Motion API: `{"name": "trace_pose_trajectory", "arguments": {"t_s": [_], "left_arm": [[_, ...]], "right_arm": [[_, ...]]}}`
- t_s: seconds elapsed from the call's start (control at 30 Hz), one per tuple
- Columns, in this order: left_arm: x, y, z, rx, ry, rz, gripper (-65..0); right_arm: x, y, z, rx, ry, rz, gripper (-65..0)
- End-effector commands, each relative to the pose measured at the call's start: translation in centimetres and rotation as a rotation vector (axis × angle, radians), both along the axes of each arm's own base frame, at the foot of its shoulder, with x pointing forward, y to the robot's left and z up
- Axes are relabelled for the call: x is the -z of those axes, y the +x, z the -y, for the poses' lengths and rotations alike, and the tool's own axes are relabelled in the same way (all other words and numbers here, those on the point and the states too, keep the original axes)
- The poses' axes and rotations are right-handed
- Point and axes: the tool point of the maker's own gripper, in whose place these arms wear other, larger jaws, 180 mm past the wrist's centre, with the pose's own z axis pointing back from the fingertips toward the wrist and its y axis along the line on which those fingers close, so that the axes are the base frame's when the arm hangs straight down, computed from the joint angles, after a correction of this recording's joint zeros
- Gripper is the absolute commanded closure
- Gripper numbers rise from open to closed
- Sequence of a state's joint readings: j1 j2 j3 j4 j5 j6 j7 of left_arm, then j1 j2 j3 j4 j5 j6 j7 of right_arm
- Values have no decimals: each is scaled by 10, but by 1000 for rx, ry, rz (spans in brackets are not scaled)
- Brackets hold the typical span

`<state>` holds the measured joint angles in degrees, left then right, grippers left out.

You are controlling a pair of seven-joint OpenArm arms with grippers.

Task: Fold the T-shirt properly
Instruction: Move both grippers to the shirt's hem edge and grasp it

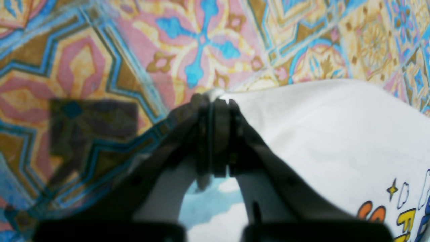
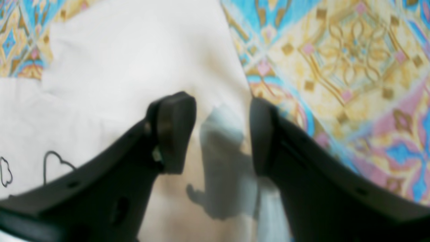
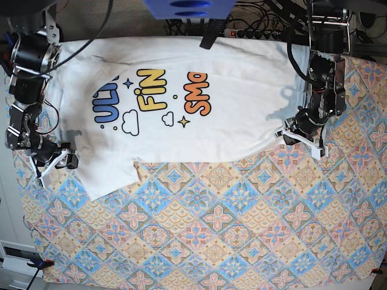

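The white T-shirt (image 3: 236,127) lies spread across the far half of the table, its blue, yellow and orange print facing up. My left gripper (image 3: 289,132) is at the shirt's right edge in the base view. In the left wrist view it (image 1: 218,101) is shut on a pinch of the shirt's edge (image 1: 336,134). My right gripper (image 3: 65,158) is at the shirt's left edge. In the right wrist view it (image 2: 220,134) is open, one finger (image 2: 174,131) over the white cloth (image 2: 117,67) and the other over the hem line. The neck label is not visible.
A patterned tablecloth (image 3: 211,229) covers the table, and its near half is bare. A power strip and cables (image 3: 254,33) lie along the back edge, beside a blue object (image 3: 187,7). The table's left edge runs close to the right arm.
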<state>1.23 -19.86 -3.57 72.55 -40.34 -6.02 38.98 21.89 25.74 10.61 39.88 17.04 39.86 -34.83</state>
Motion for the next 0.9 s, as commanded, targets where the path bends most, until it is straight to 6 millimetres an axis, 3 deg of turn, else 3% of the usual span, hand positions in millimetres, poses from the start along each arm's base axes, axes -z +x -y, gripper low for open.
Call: {"name": "trace_pose_trajectory", "arguments": {"t_s": [0.0, 0.2, 0.63, 0.7, 0.87], "left_arm": [[-12, 9, -4, 2, 6, 44, 0], [-12, 8, -9, -15, 3, 45, 0], [-9, 3, -9, -15, 3, 35, 0], [-9, 2, -9, -15, 3, 33, 0], [-9, 2, -10, -15, 7, 35, 0]], "right_arm": [[-18, 13, 14, 15, -12, 57, -287], [-6, 11, 18, 36, 9, 50, -326], [17, -7, 26, 30, -43, 6, -325], [19, -8, 25, 29, -42, 3, -297], [20, -8, 22, 24, -39, 1, -102]]}}
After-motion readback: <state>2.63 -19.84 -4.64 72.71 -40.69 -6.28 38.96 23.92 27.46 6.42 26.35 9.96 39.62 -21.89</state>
